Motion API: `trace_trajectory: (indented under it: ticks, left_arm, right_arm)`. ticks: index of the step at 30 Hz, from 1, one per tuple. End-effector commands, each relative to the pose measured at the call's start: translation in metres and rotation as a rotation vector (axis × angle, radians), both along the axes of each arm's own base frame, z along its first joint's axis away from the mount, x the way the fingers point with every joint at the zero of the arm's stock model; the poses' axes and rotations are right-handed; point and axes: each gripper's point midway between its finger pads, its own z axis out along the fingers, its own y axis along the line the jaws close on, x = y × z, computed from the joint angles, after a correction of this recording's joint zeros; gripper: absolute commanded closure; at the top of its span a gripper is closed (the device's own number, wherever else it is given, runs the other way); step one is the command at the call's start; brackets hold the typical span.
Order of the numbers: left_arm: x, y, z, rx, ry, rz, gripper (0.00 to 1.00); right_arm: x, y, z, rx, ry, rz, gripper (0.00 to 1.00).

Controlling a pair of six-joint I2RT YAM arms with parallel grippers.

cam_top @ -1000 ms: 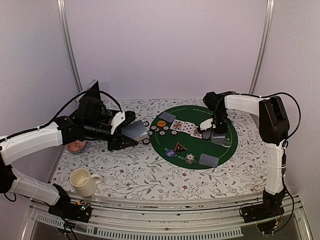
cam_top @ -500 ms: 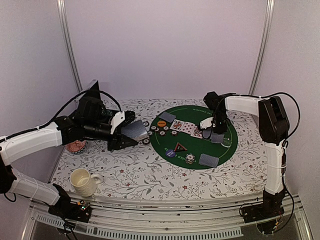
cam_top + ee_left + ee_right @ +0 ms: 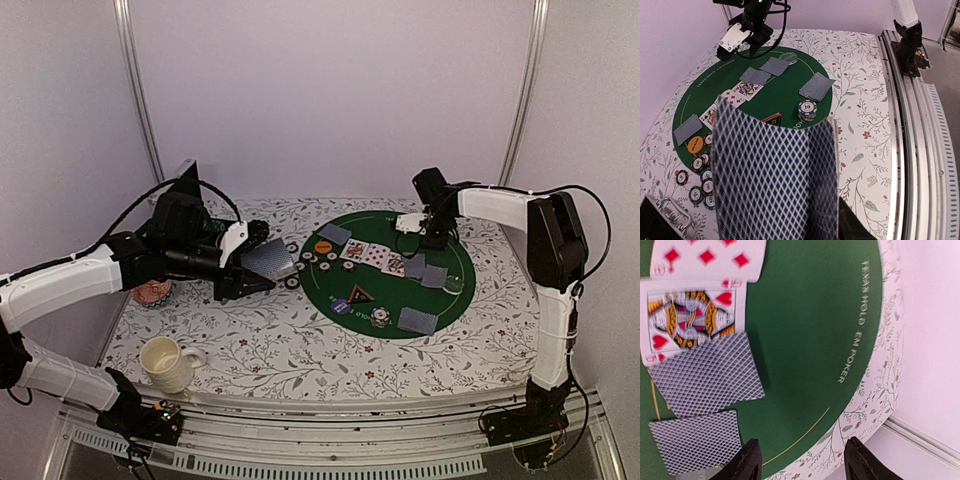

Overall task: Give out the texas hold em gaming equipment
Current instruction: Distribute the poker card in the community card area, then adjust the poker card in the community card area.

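Note:
My left gripper is shut on a deck of grey-blue-backed playing cards, held over the floral cloth left of the green mat. That deck fills the left wrist view and hides the fingers. My right gripper hangs open and empty over the mat's far right part, its fingertips wide apart. On the mat lie face-up cards, two face-down cards side by side, a chip stack, an orange button, a blue button and a black triangular marker.
A row of chips lies at the mat's left edge. A cream mug stands front left and a pink patterned dish sits behind my left arm. Other face-down cards lie front right and back left on the mat.
My right gripper has opened, leaving a face-down card on the mat, and has drawn up and back toward the far edge. The left arm holds still with the deck.

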Motion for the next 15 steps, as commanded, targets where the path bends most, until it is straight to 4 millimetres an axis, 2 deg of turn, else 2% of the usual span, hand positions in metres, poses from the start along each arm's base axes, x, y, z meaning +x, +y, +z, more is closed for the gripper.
trace_trajectory:
  ticks: [1, 4, 9, 15]
  left_arm:
    - [-0.007, -0.003, 0.003, -0.01, -0.019, -0.024, 0.61]
    - [-0.007, -0.003, 0.003, -0.01, -0.021, -0.025, 0.61]
    - [-0.007, -0.003, 0.004, -0.01, -0.021, -0.024, 0.61]
    - [-0.007, -0.002, 0.004, -0.01, -0.024, -0.021, 0.61]
  right_arm:
    - [0.013, 0.041, 0.055, 0.417, -0.119, -0.06, 0.41]
    - [0.022, 0.043, 0.041, 0.576, -0.076, -0.185, 0.42]
    - [0.042, 0.046, 0.017, 0.743, 0.01, -0.37, 0.46]
    - [0.055, 0.039, -0.021, 0.752, 0.047, -0.555, 0.55]
